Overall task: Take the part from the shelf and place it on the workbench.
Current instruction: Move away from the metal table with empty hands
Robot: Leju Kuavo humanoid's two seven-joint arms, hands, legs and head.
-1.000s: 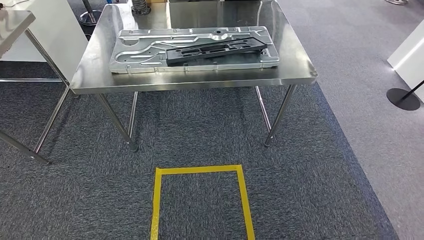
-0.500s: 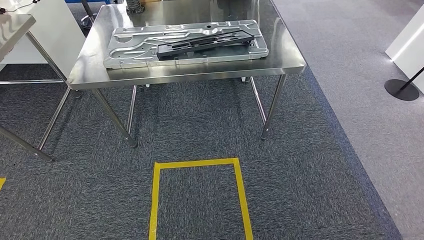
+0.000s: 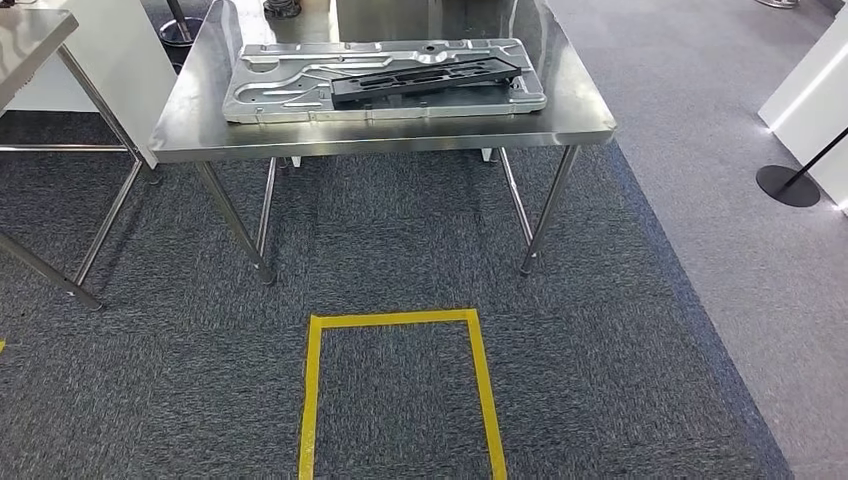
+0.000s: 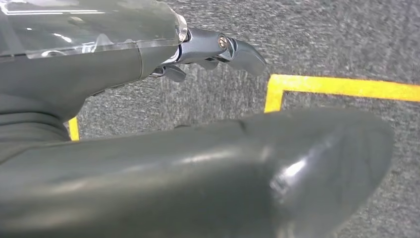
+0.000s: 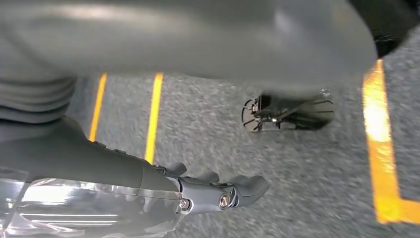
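One long black part (image 3: 425, 78) lies flat on top of a big silver metal plate (image 3: 290, 95). Both rest on the shiny steel table (image 3: 575, 115), near its front edge. Another steel table (image 3: 25, 35) stands just beside it, on the left. On the grey carpet (image 3: 620, 340) in front of the table there are yellow tape lines (image 3: 390, 320). A black round stand base (image 3: 787, 186) sits off to the right. The left hand (image 4: 198, 168) hangs over the carpet with its fingers (image 4: 242, 52) held apart and nothing in them. The right hand (image 5: 148, 183) hangs the same way, its fingers (image 5: 247, 188) stretched out and holding nothing.
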